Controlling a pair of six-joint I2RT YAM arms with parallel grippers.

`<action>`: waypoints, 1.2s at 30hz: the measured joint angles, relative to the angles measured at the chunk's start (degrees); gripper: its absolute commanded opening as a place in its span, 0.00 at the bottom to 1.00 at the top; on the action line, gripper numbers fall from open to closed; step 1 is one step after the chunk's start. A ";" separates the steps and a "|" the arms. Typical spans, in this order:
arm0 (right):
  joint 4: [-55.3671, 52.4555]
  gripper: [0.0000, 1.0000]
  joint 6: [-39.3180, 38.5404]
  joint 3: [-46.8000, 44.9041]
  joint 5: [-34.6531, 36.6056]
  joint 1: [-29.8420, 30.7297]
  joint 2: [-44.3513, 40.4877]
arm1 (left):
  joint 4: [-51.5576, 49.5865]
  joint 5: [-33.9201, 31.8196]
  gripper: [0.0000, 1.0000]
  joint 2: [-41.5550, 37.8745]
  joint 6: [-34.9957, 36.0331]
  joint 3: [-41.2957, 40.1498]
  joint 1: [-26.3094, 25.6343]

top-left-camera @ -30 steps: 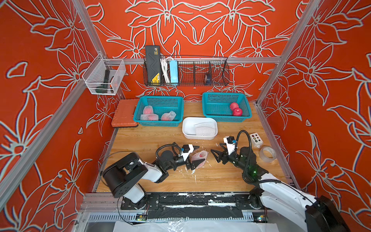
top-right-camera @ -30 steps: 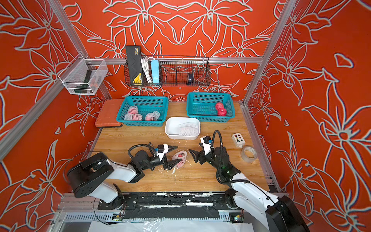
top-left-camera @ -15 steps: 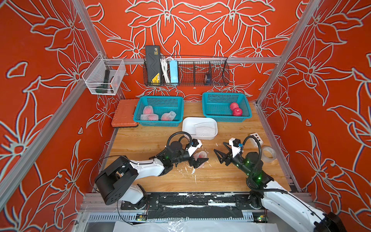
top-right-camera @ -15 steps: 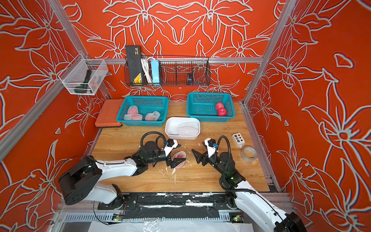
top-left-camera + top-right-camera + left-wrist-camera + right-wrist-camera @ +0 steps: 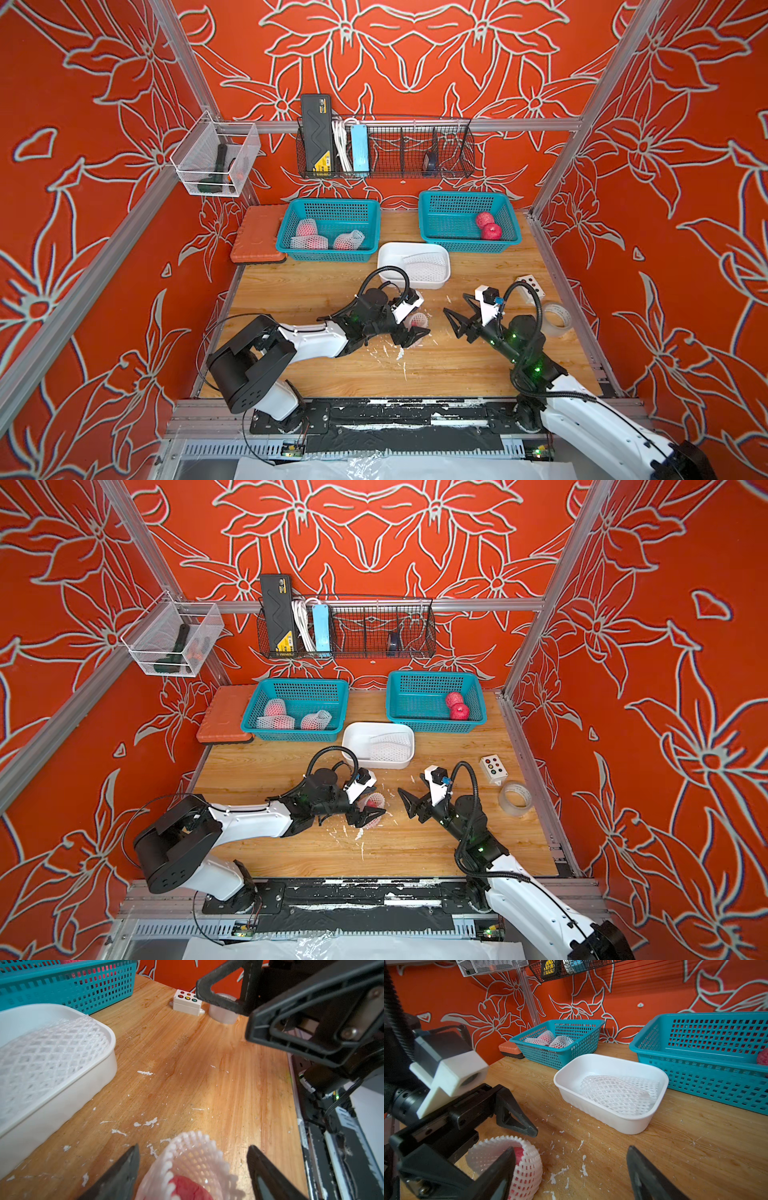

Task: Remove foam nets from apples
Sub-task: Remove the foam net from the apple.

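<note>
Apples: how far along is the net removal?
Done: two bare apples in the right teal basket, empty foam nets in the white tray. In hand: one netted apple on the table, between the left gripper's open jaws; right gripper open, empty. Left: that one plus three netted apples in the left teal basket.

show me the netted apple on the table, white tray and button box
netted apple (image 5: 527, 1167), right wrist view, foam mesh side
white tray (image 5: 600, 1114), right wrist view, near outer wall
button box (image 5: 185, 1007), left wrist view, white front side
</note>
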 measured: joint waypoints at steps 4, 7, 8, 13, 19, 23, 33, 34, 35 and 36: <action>0.00 0.84 0.00 0.00 0.35 0.00 0.07 | -0.33 -0.11 0.50 0.04 0.50 0.00 -0.09; 0.00 0.84 0.00 0.00 0.52 0.00 0.07 | -0.48 0.15 0.47 0.35 0.63 0.07 -0.11; 0.00 0.84 0.00 0.00 0.66 0.00 0.09 | -0.50 0.22 0.47 0.42 0.59 0.04 -0.11; -0.02 0.84 0.02 0.00 1.49 0.00 0.09 | -0.33 0.26 0.24 0.39 1.22 -0.02 -0.11; -0.07 0.84 0.02 0.00 2.64 0.00 0.09 | 1.01 -0.11 0.12 0.02 1.75 -0.15 -0.09; -0.57 0.84 0.02 0.00 3.26 0.00 -0.15 | 4.48 0.24 0.01 -1.46 0.61 -1.36 0.28; -2.16 0.84 0.02 0.00 4.81 0.02 -1.84 | 16.46 0.04 0.00 -5.38 -3.02 -6.01 3.72; -2.23 0.84 0.02 -0.02 4.87 0.00 -1.99 | 18.03 0.63 0.00 -5.33 -3.74 -6.73 4.63; -2.25 0.84 0.02 -0.02 4.96 0.00 -2.12 | 18.27 0.85 0.00 -5.16 -4.15 -6.86 5.42; -2.25 0.84 0.02 -0.02 5.07 0.00 -2.23 | 18.27 1.03 0.00 -4.79 -4.31 -6.62 5.90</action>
